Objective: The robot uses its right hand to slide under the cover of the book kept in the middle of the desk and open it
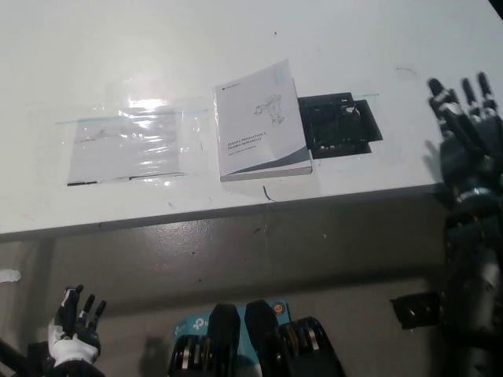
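**A:** Where does the book (260, 123) lie from the working hand?

**B:** It lies flat and closed in the middle of the white desk (157, 47), close to the near edge. The black right hand (464, 118) is over the desk's right end, fingers spread apart and holding nothing. So the book is well off to that hand's left, with the black recessed panel (334, 126) lying between them.

**A:** Which way does the book run?

**B:** Its long axis runs from the near edge toward the far side, tilted slightly so the far end leans left. The right long edge sits just beside the panel. I judge that to be the free edge of the cover, since the title text reads from the near side, though the spine itself is hard to make out.

**A:** And the other hand?

**B:** The white left hand (75, 330) rests low at the near left, below the desk, fingers apart and empty. It is well away from the book. The clear plastic sleeve (130, 145) lies left of the book, nearly touching it.

**A:** So the coming move?

**B:** In my judgement the right hand has to travel left across the panel and come in low at the book's right edge to get under the cover.
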You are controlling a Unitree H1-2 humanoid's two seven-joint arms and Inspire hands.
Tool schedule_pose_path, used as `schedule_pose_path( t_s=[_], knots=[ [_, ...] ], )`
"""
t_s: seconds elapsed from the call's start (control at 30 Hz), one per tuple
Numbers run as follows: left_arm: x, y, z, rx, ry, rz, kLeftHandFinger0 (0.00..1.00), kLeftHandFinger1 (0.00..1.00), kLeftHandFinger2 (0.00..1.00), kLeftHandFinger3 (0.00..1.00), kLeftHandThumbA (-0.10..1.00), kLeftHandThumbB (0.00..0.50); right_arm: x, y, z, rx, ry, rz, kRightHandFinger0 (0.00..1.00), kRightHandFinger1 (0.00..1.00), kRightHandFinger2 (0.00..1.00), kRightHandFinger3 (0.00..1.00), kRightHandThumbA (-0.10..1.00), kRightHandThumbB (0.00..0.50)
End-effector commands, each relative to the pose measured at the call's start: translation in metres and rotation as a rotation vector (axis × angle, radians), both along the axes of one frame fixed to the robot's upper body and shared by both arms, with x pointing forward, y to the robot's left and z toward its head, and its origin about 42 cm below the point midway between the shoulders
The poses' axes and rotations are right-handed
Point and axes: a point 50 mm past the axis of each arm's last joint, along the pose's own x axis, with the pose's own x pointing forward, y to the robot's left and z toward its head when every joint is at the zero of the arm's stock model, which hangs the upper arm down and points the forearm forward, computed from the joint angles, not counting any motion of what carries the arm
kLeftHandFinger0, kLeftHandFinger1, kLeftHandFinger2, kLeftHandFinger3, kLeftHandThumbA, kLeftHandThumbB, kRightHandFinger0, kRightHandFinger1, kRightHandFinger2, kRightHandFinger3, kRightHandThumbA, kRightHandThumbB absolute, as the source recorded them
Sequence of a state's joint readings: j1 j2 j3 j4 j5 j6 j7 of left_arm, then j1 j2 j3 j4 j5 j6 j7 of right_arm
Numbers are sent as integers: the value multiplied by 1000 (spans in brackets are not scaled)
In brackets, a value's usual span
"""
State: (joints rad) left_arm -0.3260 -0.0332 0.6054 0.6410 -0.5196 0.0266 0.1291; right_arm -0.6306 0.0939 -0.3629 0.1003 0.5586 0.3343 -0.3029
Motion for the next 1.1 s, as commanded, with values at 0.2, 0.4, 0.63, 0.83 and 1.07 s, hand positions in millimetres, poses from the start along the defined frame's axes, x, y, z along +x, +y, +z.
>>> schedule_pose_path(
  t_s=[0.2,0.4,0.63,0.83,1.07],
  knots=[
    [8,6,9,12,-50,17,807,852,939,942,816,180,45,37,-7,-15,56,86,912,1000,1000,1000,1000,198],
    [8,7,10,14,-44,30,752,821,925,927,796,179,57,58,-25,-39,98,107,855,1000,1000,1000,1000,168],
    [9,6,9,17,-47,30,752,822,903,917,784,189,57,79,-36,-58,121,140,866,1000,1000,1000,1000,160],
    [8,8,7,18,-32,37,722,788,891,934,792,188,55,92,-39,-70,123,168,843,1000,1000,1000,1000,162],
    [7,8,6,9,-30,41,736,788,888,899,809,149,62,107,-23,-96,102,181,784,955,986,1000,1000,181]
  ],
)
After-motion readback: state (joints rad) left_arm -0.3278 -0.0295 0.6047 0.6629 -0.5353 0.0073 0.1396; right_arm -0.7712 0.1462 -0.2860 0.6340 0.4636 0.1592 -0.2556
